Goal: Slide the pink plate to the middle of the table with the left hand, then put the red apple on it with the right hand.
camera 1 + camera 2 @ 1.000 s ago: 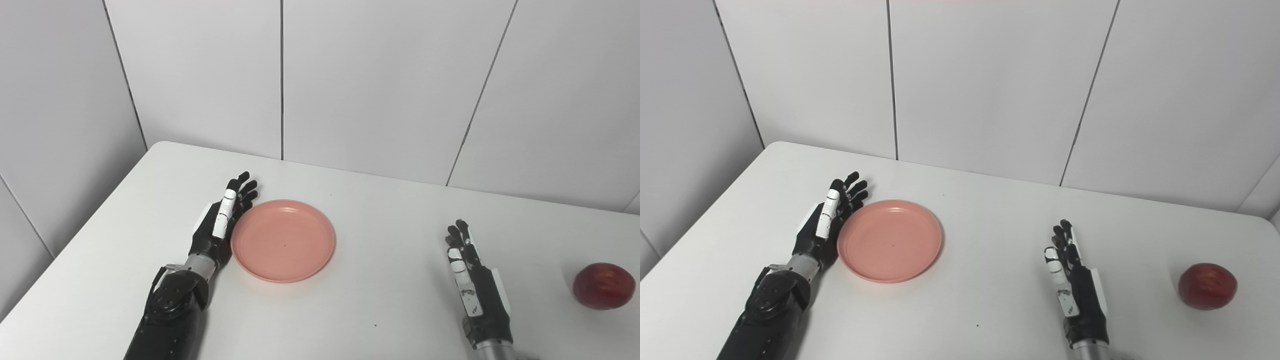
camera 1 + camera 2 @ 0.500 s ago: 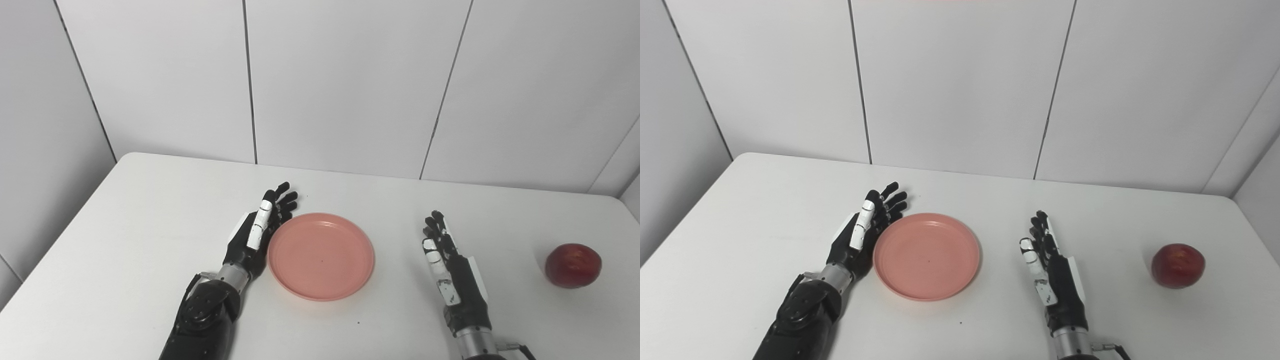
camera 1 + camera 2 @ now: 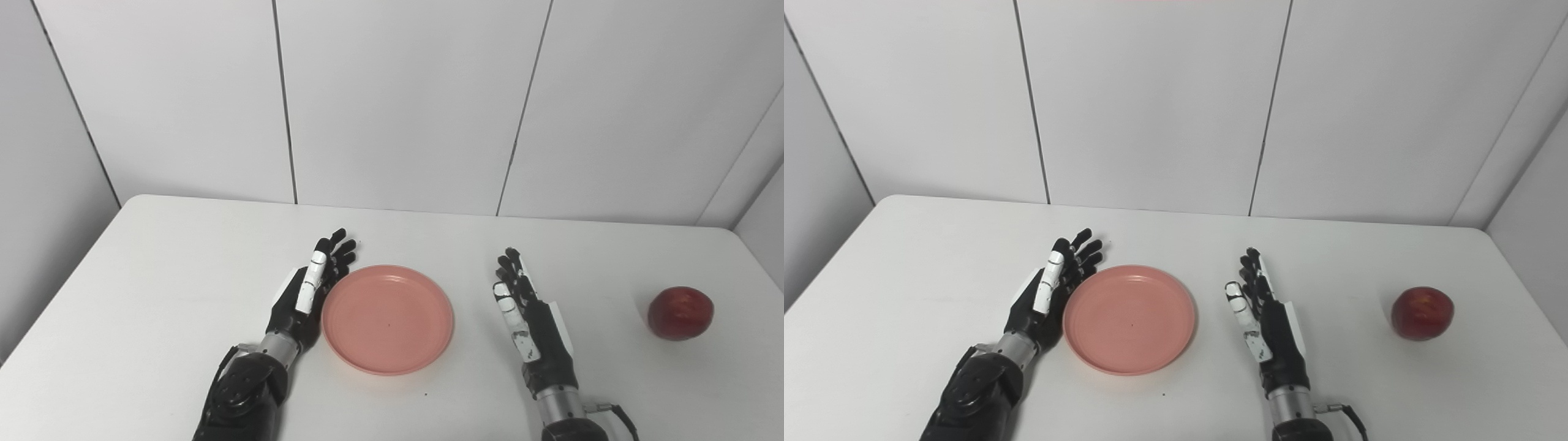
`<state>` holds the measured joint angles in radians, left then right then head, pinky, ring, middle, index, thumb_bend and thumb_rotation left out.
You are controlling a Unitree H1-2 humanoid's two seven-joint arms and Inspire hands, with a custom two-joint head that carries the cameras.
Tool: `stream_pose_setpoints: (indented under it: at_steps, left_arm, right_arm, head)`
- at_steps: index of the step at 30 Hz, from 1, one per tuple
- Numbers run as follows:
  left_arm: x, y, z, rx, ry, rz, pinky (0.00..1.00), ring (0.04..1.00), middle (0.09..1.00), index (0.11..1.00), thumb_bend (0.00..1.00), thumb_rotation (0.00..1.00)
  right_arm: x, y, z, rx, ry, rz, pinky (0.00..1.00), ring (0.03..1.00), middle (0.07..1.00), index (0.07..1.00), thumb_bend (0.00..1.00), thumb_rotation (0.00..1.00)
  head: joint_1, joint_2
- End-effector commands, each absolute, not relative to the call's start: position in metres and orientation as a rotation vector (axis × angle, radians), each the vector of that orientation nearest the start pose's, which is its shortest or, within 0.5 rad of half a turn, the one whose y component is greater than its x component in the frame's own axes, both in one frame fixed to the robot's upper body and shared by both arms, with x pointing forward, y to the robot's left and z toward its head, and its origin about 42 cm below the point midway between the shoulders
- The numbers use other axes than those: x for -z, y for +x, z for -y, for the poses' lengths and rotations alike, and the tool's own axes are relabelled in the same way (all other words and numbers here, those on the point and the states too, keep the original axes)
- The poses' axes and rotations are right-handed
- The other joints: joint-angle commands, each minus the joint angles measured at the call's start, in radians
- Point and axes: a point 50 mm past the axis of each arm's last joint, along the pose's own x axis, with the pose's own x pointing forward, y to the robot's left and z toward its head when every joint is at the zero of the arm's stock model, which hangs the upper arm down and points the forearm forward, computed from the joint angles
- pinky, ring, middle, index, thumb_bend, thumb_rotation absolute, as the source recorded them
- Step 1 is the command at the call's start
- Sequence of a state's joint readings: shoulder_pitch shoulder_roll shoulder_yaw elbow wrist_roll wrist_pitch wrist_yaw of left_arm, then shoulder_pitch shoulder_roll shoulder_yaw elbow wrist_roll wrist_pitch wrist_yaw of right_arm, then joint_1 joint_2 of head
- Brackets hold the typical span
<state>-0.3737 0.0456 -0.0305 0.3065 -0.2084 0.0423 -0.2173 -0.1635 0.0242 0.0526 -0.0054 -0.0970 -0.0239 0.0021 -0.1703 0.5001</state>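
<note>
Pink plate: mid-tabletop, left robot hand flat-fingered against its left rim, grasping nothing. Right robot hand: released, right of plate. Red apple: far right, apart.

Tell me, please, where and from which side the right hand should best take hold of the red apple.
Probably around its widest middle, coming from the apple's left, where the open right hand now is. The fruit is round, sits alone on the table right of that hand, and nothing crowds it, so fingers and thumb can wrap opposite sides. A grasp from above would also seem workable.
</note>
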Motion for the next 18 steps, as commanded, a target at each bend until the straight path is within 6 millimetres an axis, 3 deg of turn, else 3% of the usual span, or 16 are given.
stream_pose_setpoints:
  at_steps: [1,18]
  left_arm:
    - [-0.1456,0.4022,-0.1705,0.376,-0.137,0.065,1.0,0.972,0.96,0.955,0.74,1.0]
    - [-0.1455,0.4013,-0.1747,0.415,-0.127,0.087,1.0,0.988,0.974,0.964,0.73,1.0]
  right_arm:
    - [-0.1638,0.3421,0.1676,-0.085,-0.073,0.248,0.98,0.959,0.966,0.985,0.65,0.91]
    - [-0.1719,0.35,0.1672,-0.055,-0.036,0.249,0.99,0.975,0.99,1.0,0.6,0.96]
  head:
    - [-0.011,0.0]
    - [-0.058,0.009]
